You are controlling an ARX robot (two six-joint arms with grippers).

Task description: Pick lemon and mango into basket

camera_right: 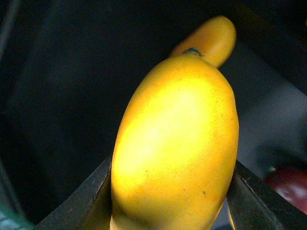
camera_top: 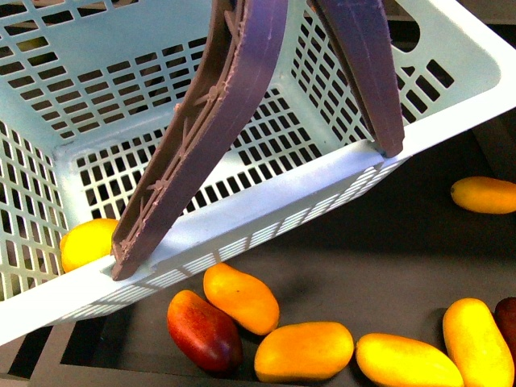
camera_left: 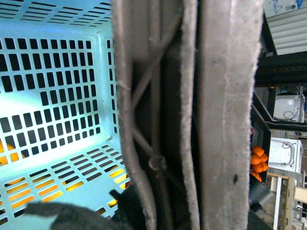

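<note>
Closed part way on the mango (camera_right: 175,139), with the dark fingers (camera_right: 79,203) of the right gripper (camera_right: 172,206) pressing one on each flank near the blunt end. Long axis pointing straight out from the fingers, stem end farthest away, toward a second mango (camera_right: 211,38) beyond. Impossible to tell the grip of the left gripper: only the basket (camera_left: 53,96) and its handle (camera_left: 225,115), very close, in the left wrist view. In the front view, near rim (camera_top: 266,218) slanting above the loose fruit (camera_top: 305,351). Probably necessary to carry the mango over this rim with the right arm.
</note>
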